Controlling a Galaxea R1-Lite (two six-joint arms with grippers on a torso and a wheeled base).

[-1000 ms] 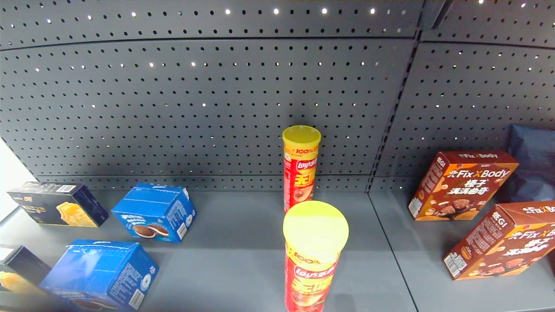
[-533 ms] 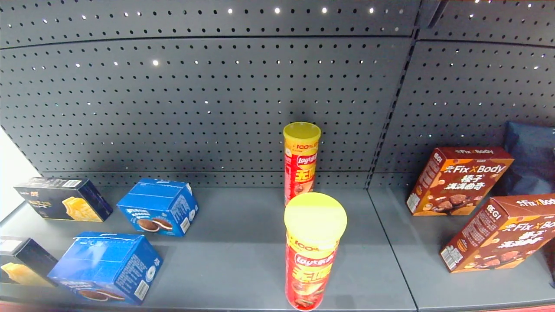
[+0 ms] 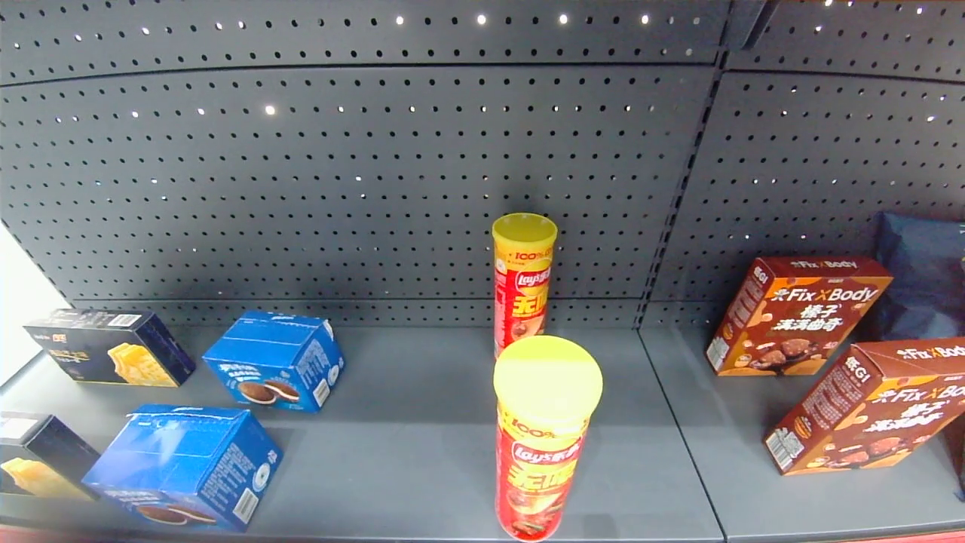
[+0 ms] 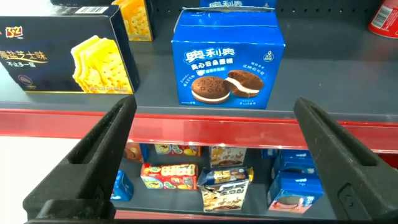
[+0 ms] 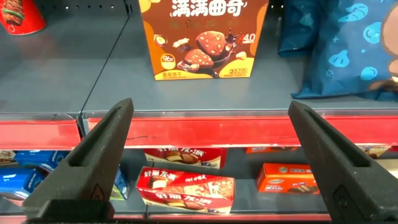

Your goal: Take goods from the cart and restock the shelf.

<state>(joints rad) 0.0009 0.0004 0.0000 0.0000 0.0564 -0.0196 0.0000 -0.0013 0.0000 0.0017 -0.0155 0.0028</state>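
Note:
On the grey shelf (image 3: pixel 422 422) two red chip cans with yellow lids stand upright, one at the front (image 3: pixel 544 437) and one at the back (image 3: pixel 522 280). Blue cookie boxes (image 3: pixel 275 360) (image 3: pixel 185 464) and dark cracker boxes (image 3: pixel 109 347) lie at the left, brown cookie boxes (image 3: pixel 799 313) (image 3: pixel 867 407) at the right. My left gripper (image 4: pixel 217 165) is open in front of the shelf's red edge, facing a blue cookie box (image 4: pixel 227 59) and a dark cracker box (image 4: pixel 68 53). My right gripper (image 5: pixel 214 162) is open before a brown cookie box (image 5: pixel 202 37), holding nothing.
A perforated grey back panel (image 3: pixel 377 188) closes the shelf behind. A dark blue bag (image 3: pixel 920 275) stands at the far right, the same bag (image 5: pixel 342 50) beside the brown box in the right wrist view. A lower shelf holds more boxes (image 4: pixel 224 183) (image 5: pixel 186 183) under the red edge (image 5: pixel 205 130).
The head view shifted slightly a second ago, so the camera moved; everything sits a little higher in frame. Since half a second ago nothing has visibly changed.

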